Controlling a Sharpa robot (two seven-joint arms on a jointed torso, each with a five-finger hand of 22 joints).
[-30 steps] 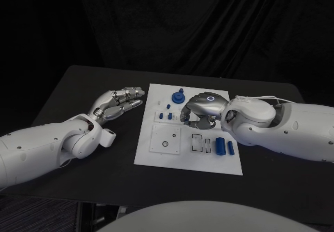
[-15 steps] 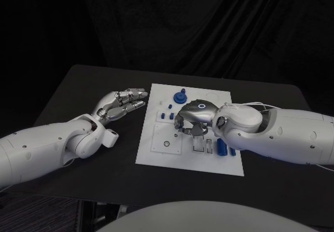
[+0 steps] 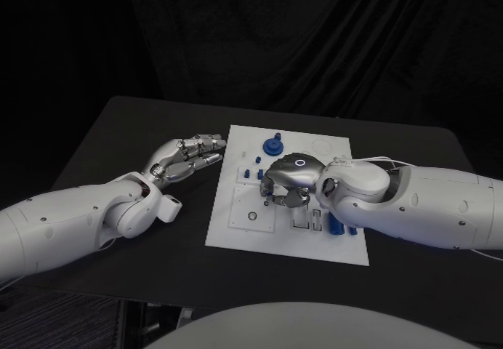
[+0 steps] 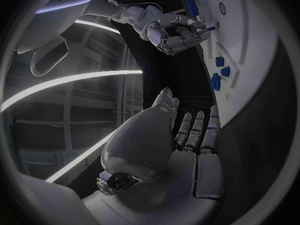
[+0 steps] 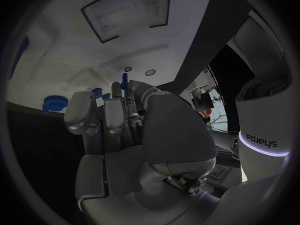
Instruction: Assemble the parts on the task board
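The white task board (image 3: 288,243) lies mid-table. My right hand (image 3: 287,177) hovers over the board's middle with its fingers curled downward. It pinches a small blue peg (image 5: 124,80) at its fingertips; the peg (image 4: 209,28) also appears in the left wrist view. Below the right hand lies the board's square inset with a round hole (image 3: 251,215). A blue gear-shaped knob (image 3: 270,146) stands at the board's far edge, and two small blue pieces (image 3: 249,174) lie near the left edge. My left hand (image 3: 192,157) floats over the black table left of the board, fingers stretched out, holding nothing.
A blue cylinder (image 3: 334,226) lies by the slots on the board's right side, partly hidden by my right forearm (image 3: 419,207). Black tabletop (image 3: 126,145) stretches around the board on all sides.
My right hand has shifted a little to the left over the board's middle, toward the square inset. The left hand has barely shifted.
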